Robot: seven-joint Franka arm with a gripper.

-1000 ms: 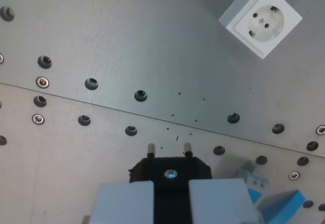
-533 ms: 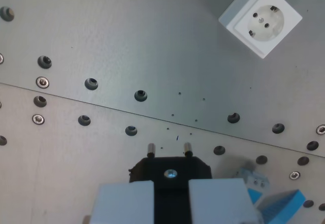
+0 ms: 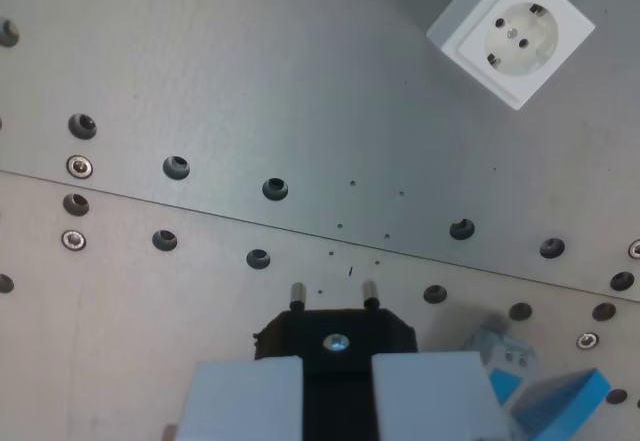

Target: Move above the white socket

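So here's where we're at: our tool (image 3: 337, 396), two pale grey pads at the bottom of the wrist view, is clenched on a black two-pin plug (image 3: 335, 333), with both metal pins poking out ahead toward the top of the view. The square white plastic wall socket (image 3: 511, 34) sits in the top right corner of the wrist view, turned diamond-wise, well apart from the plug.

Handling-wise, we'd guess the plug is light and rigid hard plastic, a bit slick between smooth pads, so it could twist if the pins catch on anything. The grip across the flat sides of the body looks like the sensible place to hold it, leaving the pins free. The socket looks like a stiff little box too; we can't tell whether it's fixed down, so a nudge might shove it.

As for room, the brushed grey metal desk (image 3: 250, 61) between plug and socket is bare apart from rows of bolt holes and a plate seam running across. The only clutter is a blue block (image 3: 560, 401) and a small grey bit next to it at lower right, just beside the tool. The socket's corner is close to the top edge of the view, so we can't see what lies past it.
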